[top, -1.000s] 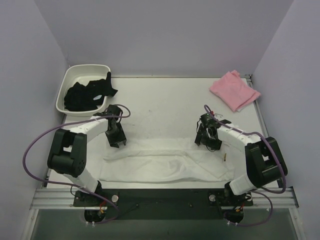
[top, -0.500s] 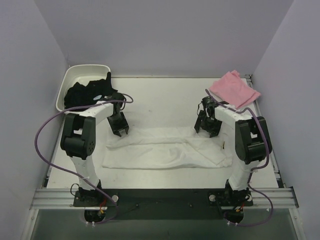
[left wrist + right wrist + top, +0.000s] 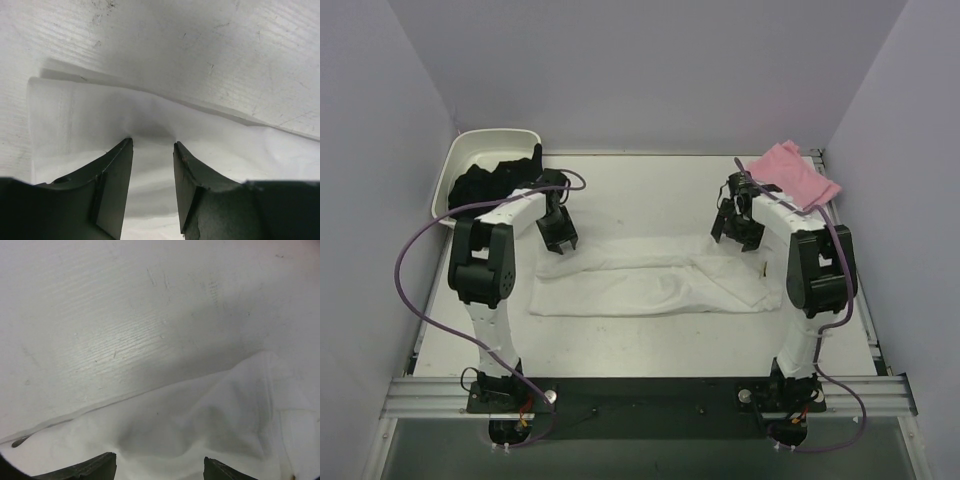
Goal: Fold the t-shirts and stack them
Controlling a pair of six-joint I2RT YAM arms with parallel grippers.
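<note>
white tee (image 3: 640,285) on tabletop (image 3: 640,190): left claw (image 3: 152,142) part open at far edge, right claw (image 3: 160,456) too; yellow tag (image 3: 764,268) unreadable

white t-shirt (image 3: 640,285): 1 | pink t-shirt (image 3: 790,180): 1 | tub (image 3: 490,140): 1 | black clothing pile (image 3: 485,188): 1 | arms (image 3: 480,265) (image 3: 817,265): 2

Left gripper (image 3: 558,243): has moved from mid-table toward the far side and is now just right of the tub (image 3: 470,150). Its arm is stretched out straighter.
Right gripper (image 3: 738,232): has also moved toward the far side and is now close to the near-left edge of the pink shirt (image 3: 790,175).
White shirt (image 3: 640,290): has been dragged away from the near side along with the 2 grippers, so its far edge lies farther back.
Table (image 3: 640,340): a wider bare strip now shows on the near side of the white shirt.
</note>
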